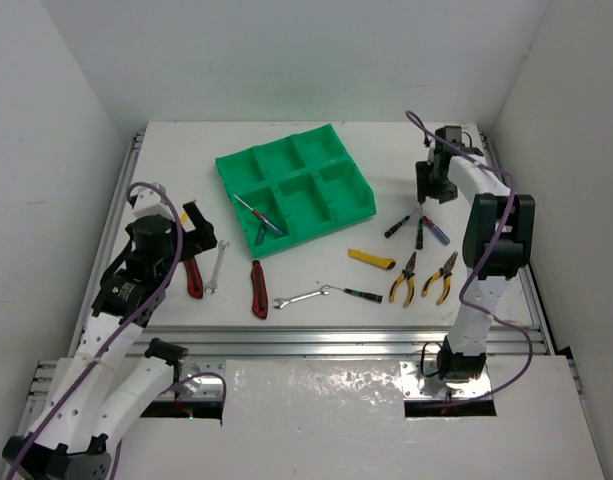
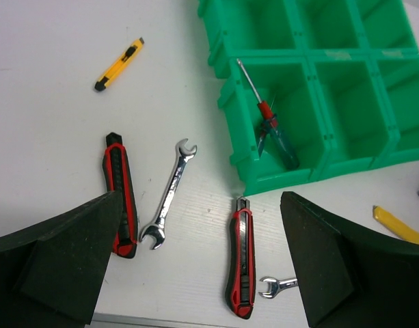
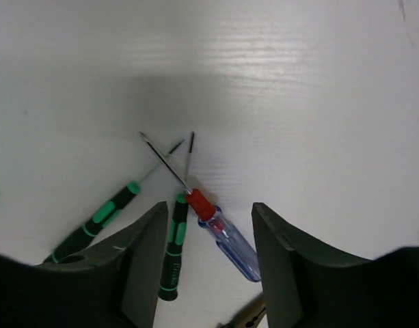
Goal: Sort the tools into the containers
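Top external view: the green tray point(image 1: 321, 226) sits on the table point(image 1: 176, 160). Only its near-left compartment point(image 1: 266, 200) is filled, holding a red-and-blue screwdriver point(image 1: 258, 216); whether a second lies under it I cannot tell. The other five compartments show bare green floors. The left tool point(image 2: 199, 205) hangs with jaws spread wide, gripping nothing, over a red knife point(image 2: 120, 195), a wrench point(image 2: 169, 195) and a second red knife point(image 2: 241, 263) off the tray's near-left corner. The right tool point(image 3: 208, 212), jaws apart and empty, hovers right of the tray over two green-handled screwdrivers point(image 3: 93, 225) and a blue-handled screwdriver point(image 3: 230, 242).
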Robot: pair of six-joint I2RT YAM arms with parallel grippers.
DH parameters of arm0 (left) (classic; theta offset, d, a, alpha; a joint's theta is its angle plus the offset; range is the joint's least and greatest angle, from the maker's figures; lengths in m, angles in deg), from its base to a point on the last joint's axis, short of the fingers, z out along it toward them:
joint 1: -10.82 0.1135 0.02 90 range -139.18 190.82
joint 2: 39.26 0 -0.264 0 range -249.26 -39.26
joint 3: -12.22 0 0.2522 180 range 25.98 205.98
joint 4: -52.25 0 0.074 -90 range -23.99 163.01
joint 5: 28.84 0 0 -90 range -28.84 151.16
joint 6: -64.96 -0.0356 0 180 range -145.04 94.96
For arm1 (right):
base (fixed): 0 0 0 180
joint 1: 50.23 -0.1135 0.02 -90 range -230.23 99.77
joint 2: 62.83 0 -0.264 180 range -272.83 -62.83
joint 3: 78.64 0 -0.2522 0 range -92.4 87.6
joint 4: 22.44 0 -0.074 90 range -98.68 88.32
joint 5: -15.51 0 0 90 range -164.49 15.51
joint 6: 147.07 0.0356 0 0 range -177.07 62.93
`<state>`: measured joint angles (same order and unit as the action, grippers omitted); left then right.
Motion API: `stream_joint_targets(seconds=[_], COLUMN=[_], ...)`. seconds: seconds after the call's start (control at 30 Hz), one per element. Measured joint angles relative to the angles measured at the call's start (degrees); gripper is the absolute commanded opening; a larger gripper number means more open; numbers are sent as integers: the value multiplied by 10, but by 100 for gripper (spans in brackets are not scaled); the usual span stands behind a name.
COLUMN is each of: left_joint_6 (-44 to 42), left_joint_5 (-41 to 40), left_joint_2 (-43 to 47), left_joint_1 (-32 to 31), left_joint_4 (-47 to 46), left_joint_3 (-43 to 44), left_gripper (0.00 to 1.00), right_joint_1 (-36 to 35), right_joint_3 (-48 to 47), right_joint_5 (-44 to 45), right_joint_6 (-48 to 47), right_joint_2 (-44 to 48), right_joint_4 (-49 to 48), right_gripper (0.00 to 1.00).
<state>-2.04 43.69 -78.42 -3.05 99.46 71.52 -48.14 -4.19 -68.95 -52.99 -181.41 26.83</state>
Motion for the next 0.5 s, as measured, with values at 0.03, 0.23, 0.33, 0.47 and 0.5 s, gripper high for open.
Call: stream_joint_targets(seconds=[0.03, 0.23, 0.33, 0.47, 0.5], left_joint_6=[0, 0, 0, 0, 0], left_joint_5=[1, 8, 11, 15, 16], left_joint_2=[-2, -10, -8, -9, -9], left_joint_1=[0, 0, 0, 0, 0], left_joint_4=[0, 2, 2, 2, 2], left_joint_3=[0, 0, 0, 0, 0], left_gripper=[98, 98, 98, 98, 98], right_joint_1=[6, 17, 19, 23, 23], right_joint_3=[7, 57, 85, 90, 90], right_joint_5=[1, 4, 2, -12, -13], right_joint_6=[-1, -14, -16, -16, -16], right_joint_2=[1, 3, 10, 11, 11], right_joint_4=[2, 0, 4, 9, 8], right_gripper=[49, 44, 43, 42, 40])
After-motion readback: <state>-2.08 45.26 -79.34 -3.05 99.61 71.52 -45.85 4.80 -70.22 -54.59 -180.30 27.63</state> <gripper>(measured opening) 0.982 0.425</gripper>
